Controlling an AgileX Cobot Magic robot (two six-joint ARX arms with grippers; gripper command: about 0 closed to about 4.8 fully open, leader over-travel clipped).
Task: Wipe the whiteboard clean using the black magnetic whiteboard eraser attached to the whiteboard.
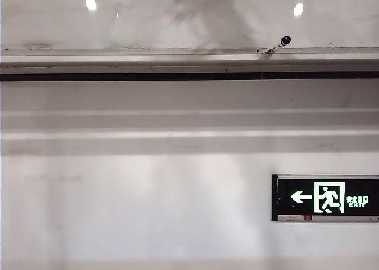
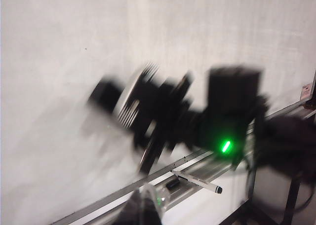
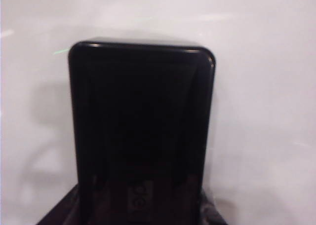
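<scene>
The black eraser [image 3: 140, 126], a glossy rounded rectangle, fills the right wrist view against the whiteboard [image 3: 261, 111]. My right gripper [image 3: 139, 216] is shut on its near end, and dark fingers [image 3: 57, 212] show at either side. In the left wrist view the right arm [image 2: 197, 116] is a blurred dark mass with a green light, in front of the whiteboard [image 2: 74, 47]. My left gripper [image 2: 143, 210] is a dark blur low over the ledge [image 2: 98, 205]; its jaws are unclear. The exterior view shows the whiteboard [image 1: 177, 15] with two light reflections, but neither gripper clearly.
A white marker with a black cap [image 1: 277, 45] lies on the silver ledge [image 1: 148, 52], and the left wrist view shows the marker [image 2: 197, 181] next to a small black piece [image 2: 173, 184]. A lit green exit sign [image 1: 325, 198] is on the wall below.
</scene>
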